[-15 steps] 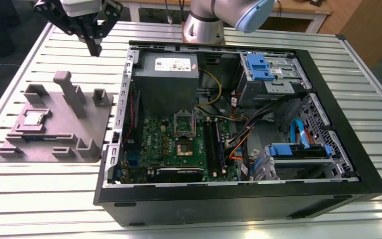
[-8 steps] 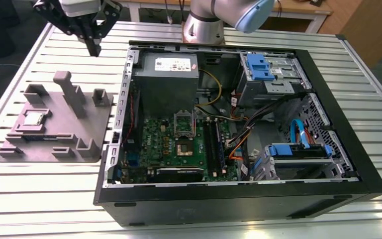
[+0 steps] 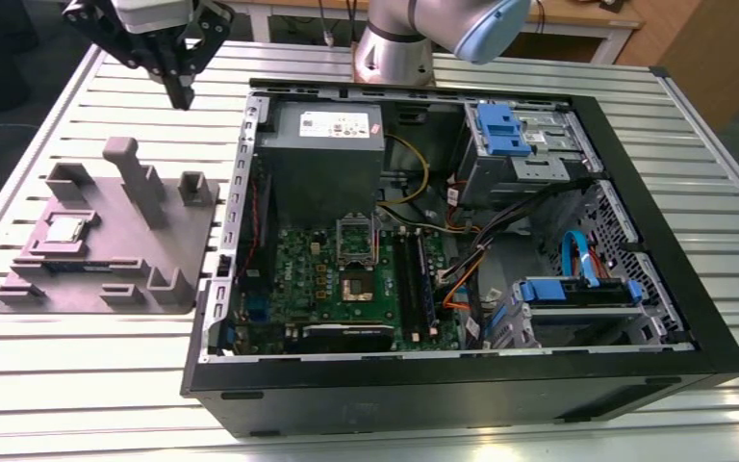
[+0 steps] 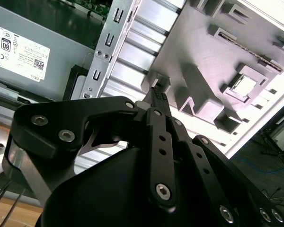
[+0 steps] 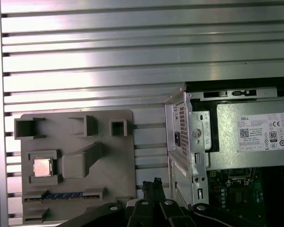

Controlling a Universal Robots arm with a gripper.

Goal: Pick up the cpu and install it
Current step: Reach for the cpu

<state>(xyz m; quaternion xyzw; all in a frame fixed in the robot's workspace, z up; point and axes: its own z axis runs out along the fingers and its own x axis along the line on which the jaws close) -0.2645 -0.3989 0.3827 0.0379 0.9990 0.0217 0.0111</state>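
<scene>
The cpu (image 3: 64, 229) is a small silver square lying flat in a pocket of the grey holder block (image 3: 177, 241), on the table at the exterior view's left. It also shows as a pale square cpu (image 5: 42, 167) in the first wrist view and cpu (image 4: 246, 85) in the second. My gripper (image 3: 182, 94) hangs high over the table's far side, between the holder and the open computer case (image 3: 472, 375), well away from the cpu. Its black fingers (image 5: 152, 185) are shut together with nothing between them. The motherboard's socket (image 3: 354, 258) lies open inside the case.
A grey power supply (image 3: 320, 144) with a white label fills the case's far corner. Cables and blue drive bays (image 3: 575, 294) crowd the exterior view's right side. A narrow circuit strip (image 5: 61, 195) rests in the holder near the cpu. Upright posts (image 3: 132, 173) rise from the holder.
</scene>
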